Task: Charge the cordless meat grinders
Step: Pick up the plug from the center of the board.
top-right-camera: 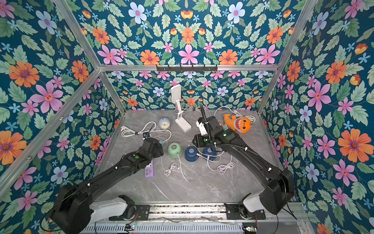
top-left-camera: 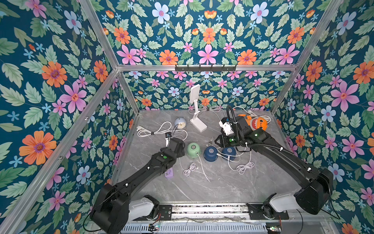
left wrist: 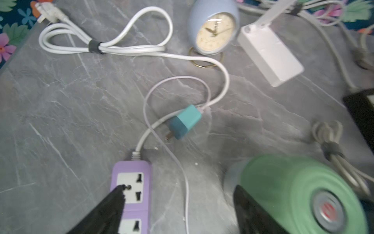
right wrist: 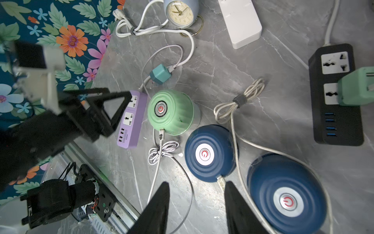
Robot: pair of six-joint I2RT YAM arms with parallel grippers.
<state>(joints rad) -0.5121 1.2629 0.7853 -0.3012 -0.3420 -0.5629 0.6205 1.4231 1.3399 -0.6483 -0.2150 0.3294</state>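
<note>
Meat grinders (top-left-camera: pixel 193 149) stand on grey marble tabletop (top-left-camera: pixel 222 182), floral walls (top-left-camera: pixel 208 30) around; both arms' jaws spread.

Bright, even light, soft shadows; green grinder (left wrist: pixel 299 194) blurred in left wrist view

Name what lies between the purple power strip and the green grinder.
A thin white cable on bare tabletop, seen in the left wrist view, between the purple power strip and green grinder.
</note>
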